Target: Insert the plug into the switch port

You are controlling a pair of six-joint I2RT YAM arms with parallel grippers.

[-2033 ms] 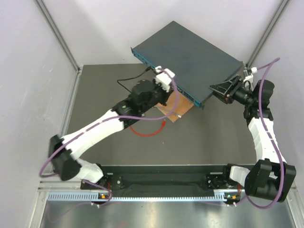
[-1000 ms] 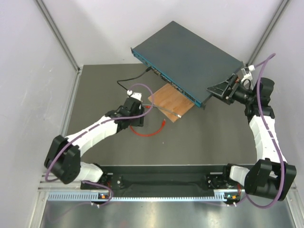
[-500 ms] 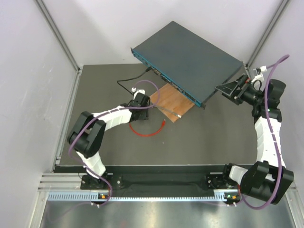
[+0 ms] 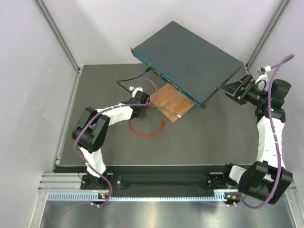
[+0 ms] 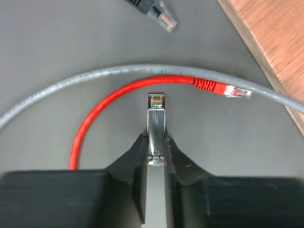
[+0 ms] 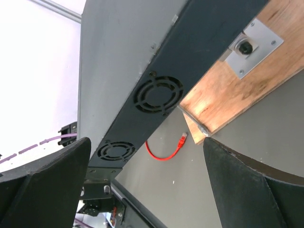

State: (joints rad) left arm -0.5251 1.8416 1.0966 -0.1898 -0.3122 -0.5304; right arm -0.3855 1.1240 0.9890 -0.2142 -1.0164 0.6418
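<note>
The red-booted clear plug (image 5: 222, 88) is being supported by the matte grey bench (image 5: 71, 28) beside a grey cable (image 5: 95, 76), a slim silver bar (image 5: 156, 116) being pinched by the left hand (image 5: 156, 137), the right hand (image 6: 147, 142) being held spread.

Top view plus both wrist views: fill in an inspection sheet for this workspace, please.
Surface: dark table, wooden board partly under the switch.
Job's things: plug lies loose on the table, not inserted; switch ports face the left arm's side.
Clutter: nothing seen.
Grippers: left gripper closed on a slim metal piece; right gripper open beside the switch's fan side.
Cables: red cable, grey cable, black connector, loose on table.
Surroundings: white walls.
</note>
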